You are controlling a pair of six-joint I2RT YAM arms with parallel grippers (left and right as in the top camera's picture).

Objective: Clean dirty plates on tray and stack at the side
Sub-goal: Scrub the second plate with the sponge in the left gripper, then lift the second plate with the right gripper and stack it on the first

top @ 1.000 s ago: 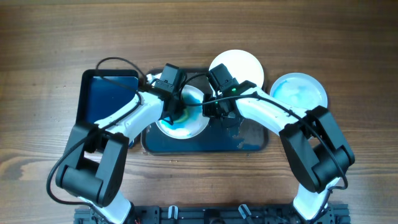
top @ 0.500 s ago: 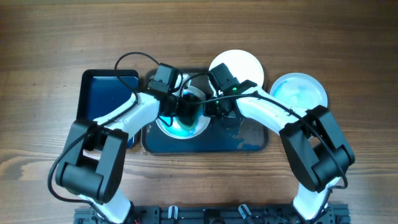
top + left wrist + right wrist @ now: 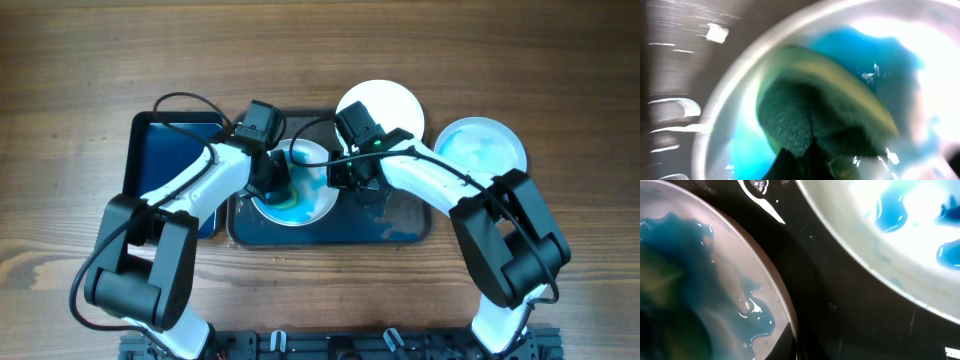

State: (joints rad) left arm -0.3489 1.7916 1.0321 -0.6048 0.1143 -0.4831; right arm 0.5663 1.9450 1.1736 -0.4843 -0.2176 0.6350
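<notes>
A white plate (image 3: 312,190) smeared with blue liquid sits on the dark tray (image 3: 400,225). My left gripper (image 3: 272,180) is shut on a green sponge (image 3: 825,120) and presses it on the plate's left half, where blue liquid (image 3: 875,55) pools. My right gripper (image 3: 345,178) is shut on the plate's right rim (image 3: 785,310), with a dark finger on each side. A second plate (image 3: 900,230) with blue spots lies just beyond it, at the tray's back edge (image 3: 390,100).
A third plate (image 3: 480,148) with a pale blue smear lies on the wood to the right of the tray. A blue rectangular tray (image 3: 170,160) lies to the left. Cables loop above both wrists.
My left gripper swept the sponge right across the plate and has come back to its left side. The right gripper has stayed on the rim.
</notes>
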